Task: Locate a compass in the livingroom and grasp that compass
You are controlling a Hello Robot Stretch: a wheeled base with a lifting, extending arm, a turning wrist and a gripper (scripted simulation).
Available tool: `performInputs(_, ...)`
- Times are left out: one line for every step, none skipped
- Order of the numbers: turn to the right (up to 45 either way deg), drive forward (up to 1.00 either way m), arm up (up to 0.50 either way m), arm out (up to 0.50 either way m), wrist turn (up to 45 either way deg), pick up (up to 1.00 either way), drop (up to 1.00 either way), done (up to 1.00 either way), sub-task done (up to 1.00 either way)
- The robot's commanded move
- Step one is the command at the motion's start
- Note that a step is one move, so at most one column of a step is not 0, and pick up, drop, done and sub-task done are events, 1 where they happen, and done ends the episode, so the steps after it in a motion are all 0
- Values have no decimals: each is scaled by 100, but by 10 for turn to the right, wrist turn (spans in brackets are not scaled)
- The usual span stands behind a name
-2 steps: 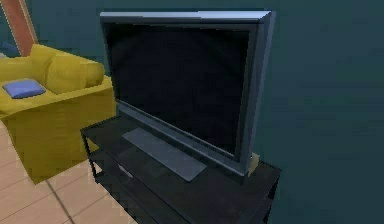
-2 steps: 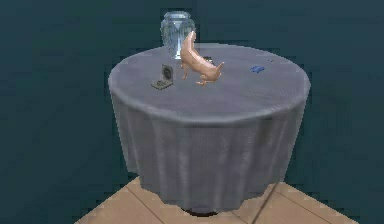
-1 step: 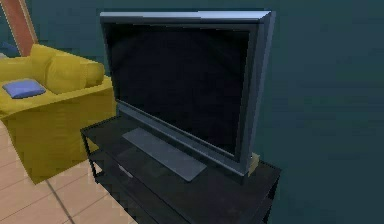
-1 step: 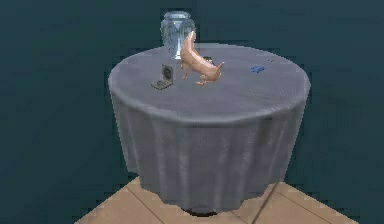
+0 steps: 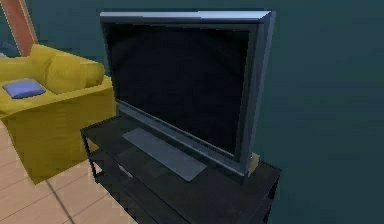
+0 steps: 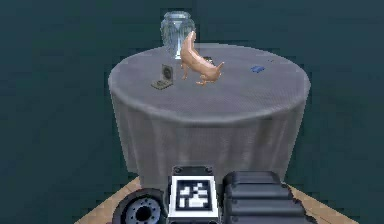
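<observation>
Reaching for the small dark thing (image 6: 165,80) could've knocked the jar (image 6: 178,28) near it. Couldn't tell if the claw (image 6: 140,209) held anything.

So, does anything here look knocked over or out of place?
Nothing stands out. The glass jar stands upright beside a tan figurine on the cloth-covered round table, and the television stands upright on its dark stand.

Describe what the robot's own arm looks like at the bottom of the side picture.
What shows is mostly black: a chunky ribbed block, a white square tag with black marks beside it, and a dark round disc with a greyish centre farther left. No cables can be made out.
</observation>
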Motion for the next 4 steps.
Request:
performInputs(0, 0, 0, 50, 0, 0, 0, 0, 0)
performInputs(0, 0, 0, 0, 450, 0, 0, 0, 0)
performInputs(0, 0, 0, 0, 450, 0, 0, 0, 0)
performInputs(0, 0, 0, 0, 450, 0, 0, 0, 0)
